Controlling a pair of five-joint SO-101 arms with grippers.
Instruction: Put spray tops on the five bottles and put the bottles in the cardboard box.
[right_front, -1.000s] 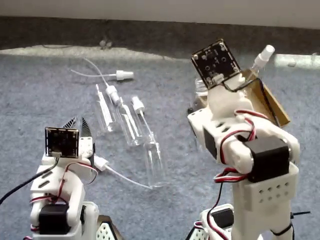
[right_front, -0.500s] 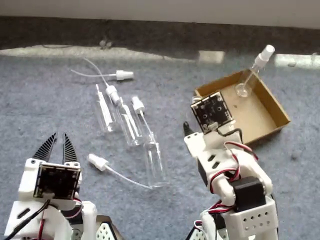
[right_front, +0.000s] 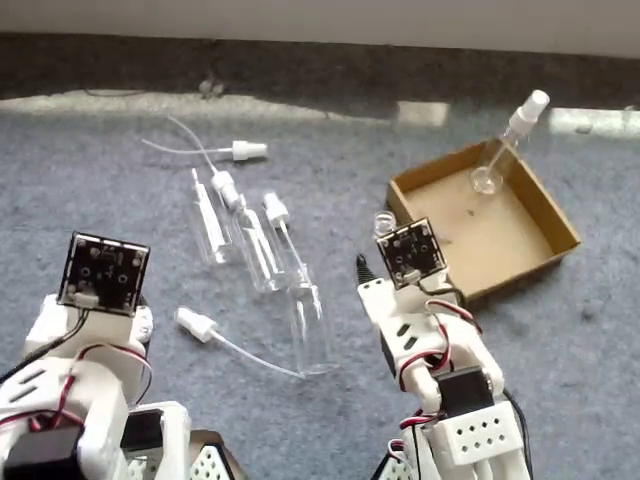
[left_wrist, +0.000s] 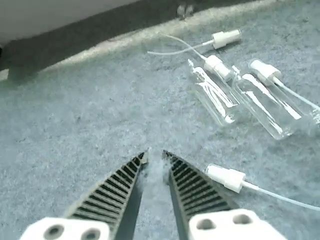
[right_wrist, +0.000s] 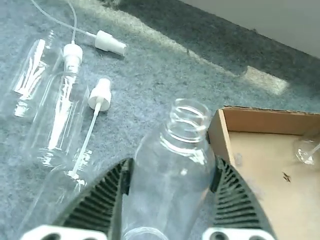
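One uncapped bottle (right_wrist: 175, 145) sits neck-up, clamped in the right hand (right_wrist: 172, 170), just beside a corner of the cardboard box (right_wrist: 220, 132). That arm is folded low. Left hand (left_wrist: 154, 156) parted a crack, empty, tips angled down over the desk (left_wrist: 75, 125), near a loose spray top (left_wrist: 226, 178).

The high view looks steeply down on the tabletop (right_front: 100, 220) from behind both arms. Wrist cameras sit close behind the left end effector (left_wrist: 154, 156) and right end effector (right_wrist: 173, 164), facing forward. All three share the loose bottles (right_front: 255, 250) (high and right wrist views also share the cardboard box (right_front: 500, 225)).
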